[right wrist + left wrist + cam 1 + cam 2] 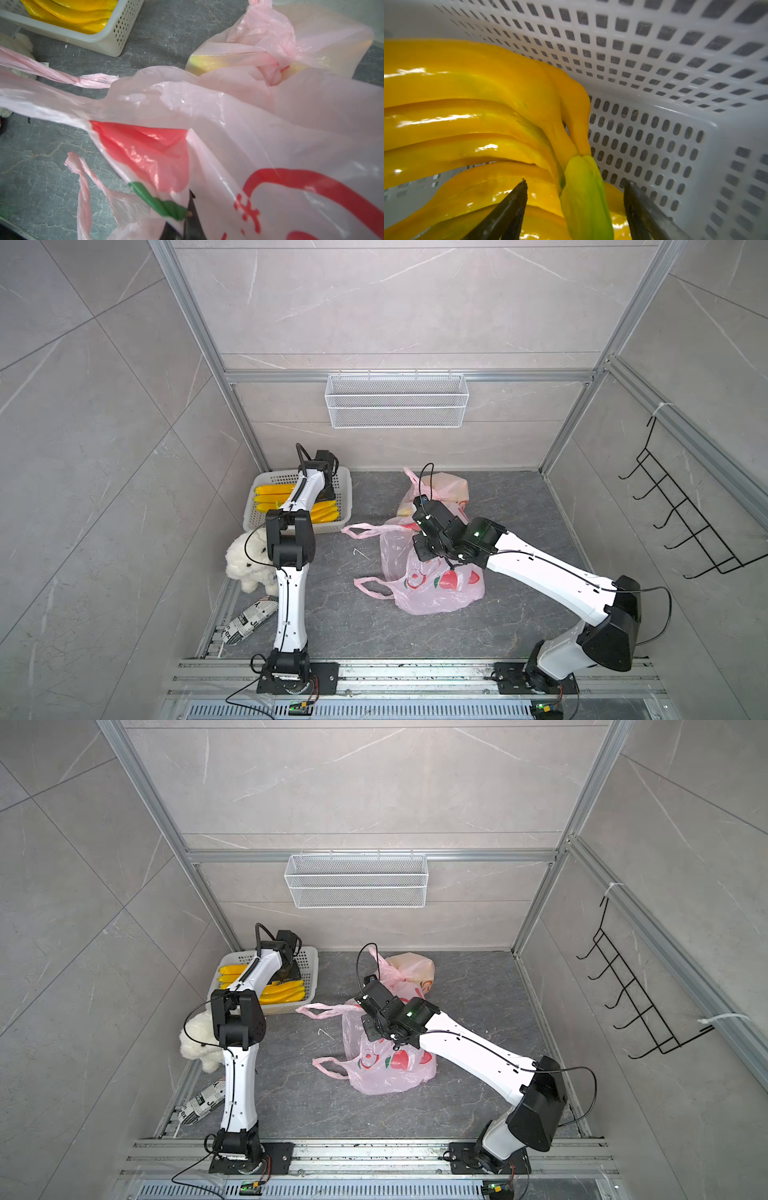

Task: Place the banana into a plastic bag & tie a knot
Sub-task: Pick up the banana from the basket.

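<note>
The left gripper [575, 184] is down in the white basket [675, 62] with its fingers [512, 207] well apart and holding nothing. The green stem [588, 207] of the banana bunch [477, 87] stands between them and the yellow fruit fans away beyond their tips, a straddle that I judge sets up a pinch on the one narrow part. The right gripper [190, 216] is closed on a fold of the pink plastic bag [270, 135], whose film spreads away from its tips, probably to hold the mouth up for the banana; a knotted bag [291, 41] lies beyond.
</note>
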Robot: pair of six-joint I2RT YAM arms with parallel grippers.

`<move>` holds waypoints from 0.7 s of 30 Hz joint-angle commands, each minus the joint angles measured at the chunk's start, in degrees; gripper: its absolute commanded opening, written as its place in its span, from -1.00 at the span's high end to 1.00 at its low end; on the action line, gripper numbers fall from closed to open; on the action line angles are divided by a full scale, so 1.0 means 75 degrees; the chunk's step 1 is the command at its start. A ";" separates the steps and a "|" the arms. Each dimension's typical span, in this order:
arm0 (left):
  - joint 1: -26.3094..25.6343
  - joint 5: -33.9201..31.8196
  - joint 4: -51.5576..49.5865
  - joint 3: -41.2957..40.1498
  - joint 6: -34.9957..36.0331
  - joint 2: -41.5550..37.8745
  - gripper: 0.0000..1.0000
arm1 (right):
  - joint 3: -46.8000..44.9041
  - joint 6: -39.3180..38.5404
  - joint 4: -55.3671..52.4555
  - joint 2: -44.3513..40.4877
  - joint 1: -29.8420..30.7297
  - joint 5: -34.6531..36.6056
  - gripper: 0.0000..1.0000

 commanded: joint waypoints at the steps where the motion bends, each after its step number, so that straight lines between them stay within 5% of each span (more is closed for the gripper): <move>1: 0.0112 -0.0275 0.0010 0.0293 0.0271 0.0131 -0.29 | -0.0133 0.0148 0.0093 -0.0106 0.0007 -0.0069 1.00; 5: 0.0127 -0.0554 0.0194 0.0284 0.0434 0.0120 -0.16 | -0.0183 0.0160 0.0093 -0.0113 0.0003 -0.0087 1.00; 16: 0.0124 -0.0692 0.0607 0.0410 0.1056 0.0071 -0.21 | -0.0232 0.0195 0.0076 -0.0117 0.0005 -0.0133 1.00; 21: 0.0135 -0.0731 0.0744 0.0486 0.1239 0.0212 0.04 | -0.0174 0.0161 0.0035 -0.0091 0.0008 -0.0145 1.00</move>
